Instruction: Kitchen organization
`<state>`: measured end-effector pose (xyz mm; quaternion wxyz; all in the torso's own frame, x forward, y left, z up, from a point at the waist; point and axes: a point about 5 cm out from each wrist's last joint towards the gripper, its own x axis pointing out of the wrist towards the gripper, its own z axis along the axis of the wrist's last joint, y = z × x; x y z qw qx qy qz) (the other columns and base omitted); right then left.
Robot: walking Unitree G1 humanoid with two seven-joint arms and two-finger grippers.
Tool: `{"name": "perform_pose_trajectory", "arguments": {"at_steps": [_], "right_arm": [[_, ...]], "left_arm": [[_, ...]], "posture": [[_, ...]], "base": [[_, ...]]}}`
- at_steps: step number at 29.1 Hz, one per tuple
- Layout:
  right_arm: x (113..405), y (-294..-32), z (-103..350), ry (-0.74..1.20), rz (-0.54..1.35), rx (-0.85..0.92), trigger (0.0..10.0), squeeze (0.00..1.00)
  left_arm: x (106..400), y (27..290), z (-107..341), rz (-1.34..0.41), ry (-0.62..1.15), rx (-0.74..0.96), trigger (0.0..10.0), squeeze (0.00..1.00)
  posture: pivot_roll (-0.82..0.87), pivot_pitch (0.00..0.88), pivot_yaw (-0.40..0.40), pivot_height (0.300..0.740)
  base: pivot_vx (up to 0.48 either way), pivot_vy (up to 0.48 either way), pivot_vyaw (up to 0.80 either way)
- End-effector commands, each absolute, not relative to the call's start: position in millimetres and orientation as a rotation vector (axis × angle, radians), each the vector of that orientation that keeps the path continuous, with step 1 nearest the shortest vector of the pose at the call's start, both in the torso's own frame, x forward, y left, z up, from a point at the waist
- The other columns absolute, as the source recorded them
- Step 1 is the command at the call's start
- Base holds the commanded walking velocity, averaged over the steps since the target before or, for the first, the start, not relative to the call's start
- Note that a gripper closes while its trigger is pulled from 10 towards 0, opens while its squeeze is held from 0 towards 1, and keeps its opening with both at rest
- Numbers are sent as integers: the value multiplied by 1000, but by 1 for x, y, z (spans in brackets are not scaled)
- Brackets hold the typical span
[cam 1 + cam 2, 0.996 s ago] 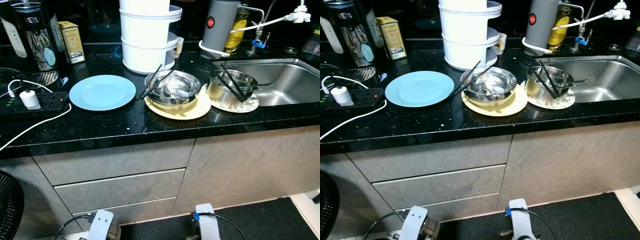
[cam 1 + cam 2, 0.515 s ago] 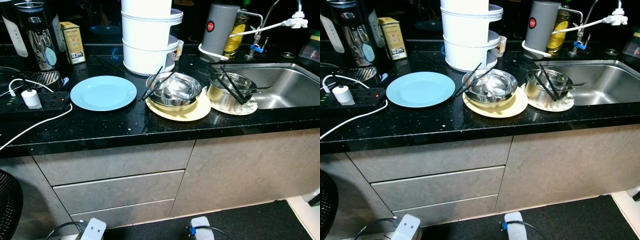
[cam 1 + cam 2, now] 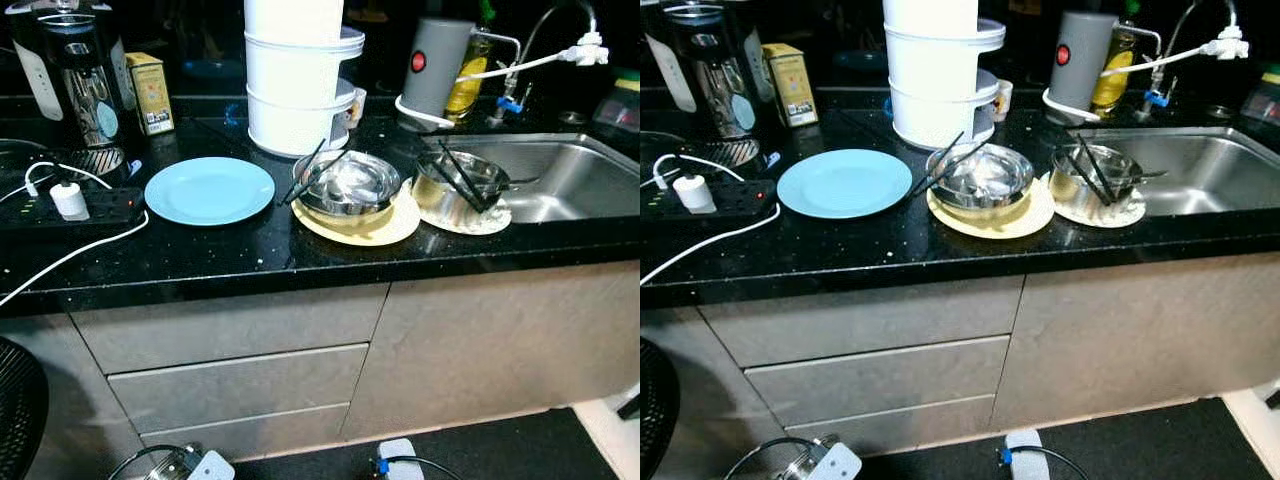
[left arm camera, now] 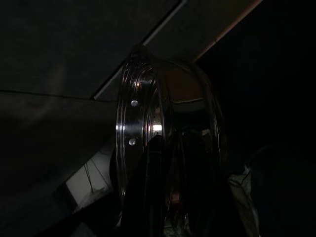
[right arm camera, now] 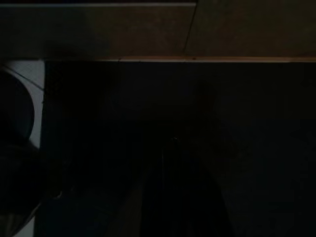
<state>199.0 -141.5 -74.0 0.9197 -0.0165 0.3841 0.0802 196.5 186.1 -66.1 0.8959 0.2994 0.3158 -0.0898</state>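
On the black counter [image 3: 200, 262] a light blue plate [image 3: 209, 190] lies left of centre. Beside it a steel bowl [image 3: 346, 183] with black chopsticks [image 3: 305, 172] across it rests on a yellow plate [image 3: 398, 224]. Further right a small steel pot [image 3: 455, 187], also holding chopsticks, sits on a white patterned plate [image 3: 493, 222] next to the steel sink [image 3: 565, 172]. Both arms hang low before the cabinet: left arm [image 3: 205, 466], right arm [image 3: 397, 452]. The left wrist view is dark, with a shiny metal rim [image 4: 140, 133] close by.
A tall white stacked container [image 3: 295, 75], a grey water filter, a coffee machine [image 3: 68, 75] and a yellow box [image 3: 148, 92] line the back. A power strip [image 3: 60, 208] with white cables lies at left. Grey drawers [image 3: 230, 385] below; a black fan [image 3: 15, 420] at lower left.
The view has shifted, so the counter sits a little lower in the picture and the arms show less at the bottom edge. Nothing on the counter has moved.
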Motion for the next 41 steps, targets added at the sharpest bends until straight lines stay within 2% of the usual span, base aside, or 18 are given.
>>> {"name": "perform_pose_trajectory", "arguments": {"at_steps": [1,8,12,15,17,29,41], "right_arm": [[190,-143,-79,827,144,-21,10000,0],[186,-142,-81,837,148,-30,10000,0],[186,-145,-82,841,133,-34,10000,0],[186,-149,-82,843,120,-56,10000,0],[186,-150,-82,848,114,-62,10000,0],[181,-155,-84,859,101,-67,10000,0],[178,-154,-85,867,101,-69,10000,0]], "left_arm": [[189,184,-72,-204,693,618,10000,0],[187,176,-73,-288,673,654,10000,0],[188,173,-73,-237,683,562,10000,0],[188,178,-75,-135,745,459,10000,0],[180,179,-82,-156,840,430,10000,0],[178,177,-84,-96,873,296,10000,0],[183,176,-82,-97,867,326,10000,0]], "posture": [[5,39,-75,740],[4,35,-79,740],[5,9,-78,740],[2,12,-81,740],[1,0,-79,740],[-14,0,-70,740],[-21,0,-62,740]], "base": [[0,0,0],[0,0,0],[0,0,0],[0,0,0],[0,0,0],[0,0,0],[0,0,0]]}}
